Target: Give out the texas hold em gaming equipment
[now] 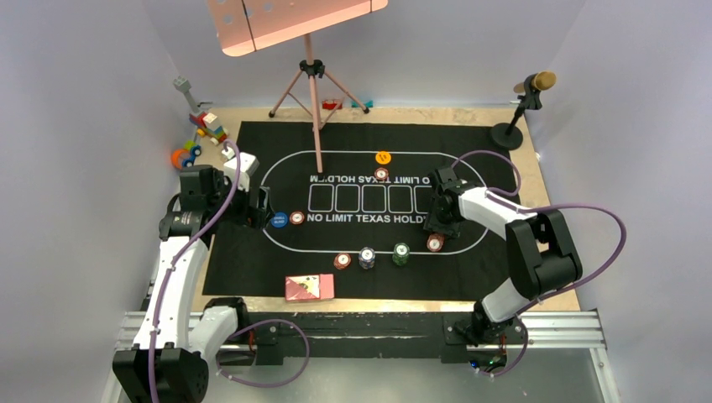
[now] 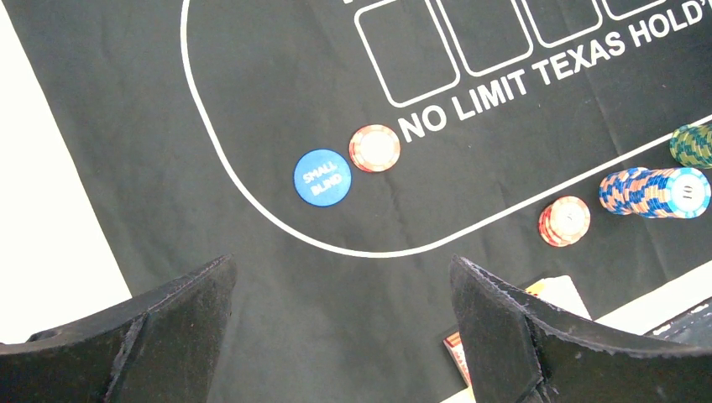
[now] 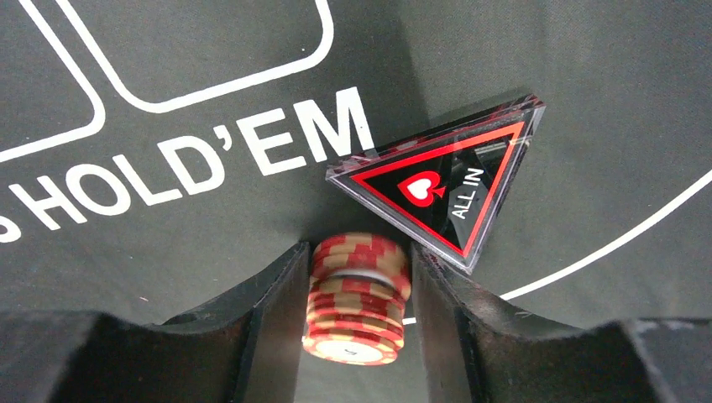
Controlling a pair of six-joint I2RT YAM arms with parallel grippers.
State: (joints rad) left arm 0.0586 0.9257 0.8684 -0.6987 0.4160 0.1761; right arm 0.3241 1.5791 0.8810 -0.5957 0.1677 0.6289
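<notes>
Releasing red chip stack (image 3: 357,306) from between both fingers: right gripper (image 3: 359,256). Stack seemingly resting on black mat (image 3: 588,101) near white oval line, triangular "ALL IN" marker (image 3: 445,189) just beside it. Left gripper (image 2: 342,269) spread wide, empty, hovering above mat near blue disc (image 2: 321,176), with red chips (image 2: 374,148) just beside disc.

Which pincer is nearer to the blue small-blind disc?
Left. The left pincer is open just beside the blue disc; the right pincer is across the mat, opening around a stack of red chips.
</notes>
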